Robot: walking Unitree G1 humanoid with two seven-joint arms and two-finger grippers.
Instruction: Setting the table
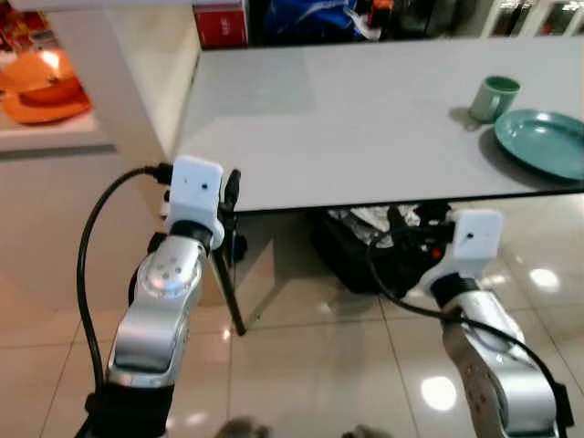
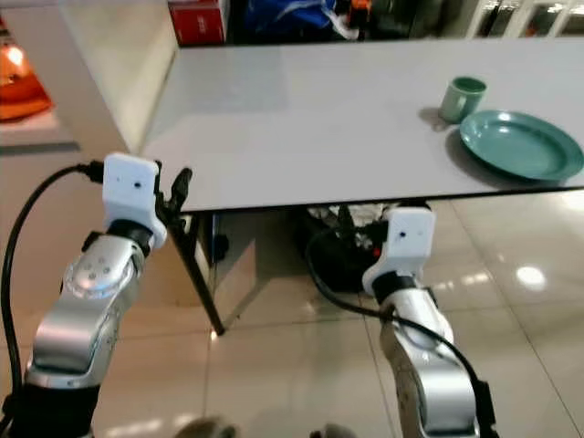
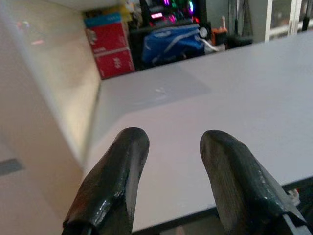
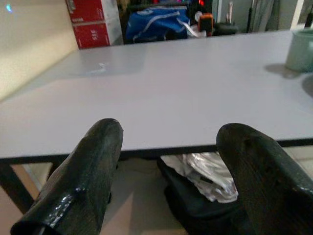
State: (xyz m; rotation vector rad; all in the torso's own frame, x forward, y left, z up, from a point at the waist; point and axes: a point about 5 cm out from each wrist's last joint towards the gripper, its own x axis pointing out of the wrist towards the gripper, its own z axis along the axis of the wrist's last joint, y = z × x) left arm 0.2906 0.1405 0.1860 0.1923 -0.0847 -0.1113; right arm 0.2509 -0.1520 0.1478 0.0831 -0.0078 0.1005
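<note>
Green cup [image 1: 494,98] upright (mouth up) beside flat plate [image 1: 545,141].

Table [image 1: 347,128] sits right in front of me, cup [image 1: 494,98] just behind the plate [image 1: 545,141] at its right end.

Large flat grey rectangular table [image 1: 347,119] with dark thin edge and a black metal leg [image 1: 230,292] at near left corner. On it, far right: round teal-green ceramic plate [image 1: 544,141] near the near edge, small green ceramic cup [image 1: 494,98] upright just beside it, farther back and left. Glossy beige tiled floor [image 1: 310,374] below.
</note>
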